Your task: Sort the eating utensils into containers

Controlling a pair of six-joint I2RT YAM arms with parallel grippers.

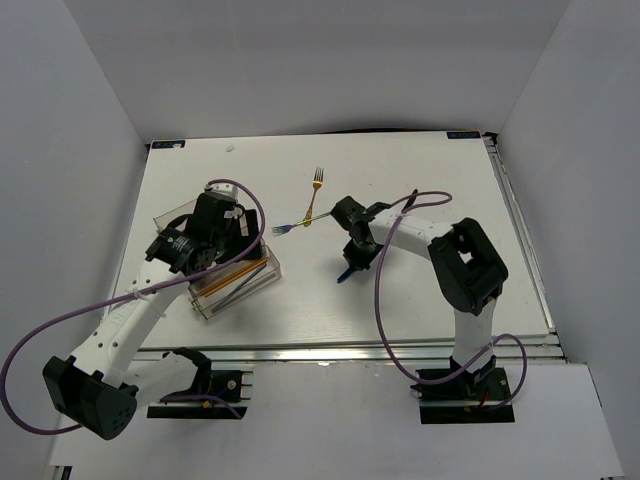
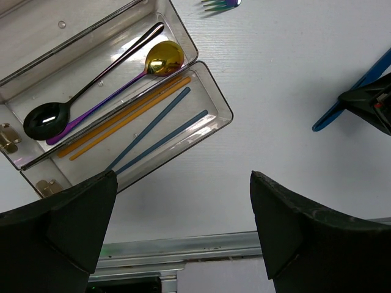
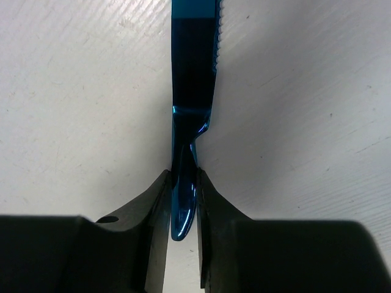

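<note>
The clear organiser tray point(image 1: 262, 277) lies at the left; in the left wrist view point(image 2: 215, 96) it holds a black spoon point(image 2: 46, 119), a gold-bowled purple spoon point(image 2: 164, 58), two gold sticks point(image 2: 128, 116) and two blue sticks point(image 2: 159, 131). My left gripper point(image 2: 183, 235) is open and empty above the tray's near end point(image 1: 200, 250). My right gripper point(image 3: 183, 192) is shut on the handle of a blue knife point(image 3: 194, 67), also seen in the top view point(image 1: 347, 268) and left wrist view point(image 2: 348, 101). A gold fork point(image 1: 318, 181) and an iridescent fork point(image 1: 296, 224) lie on the table.
The white table point(image 1: 440, 190) has a metal rail along its near edge point(image 2: 201, 244). White walls enclose the back and sides. The iridescent fork's tines show at the top of the left wrist view point(image 2: 220, 4).
</note>
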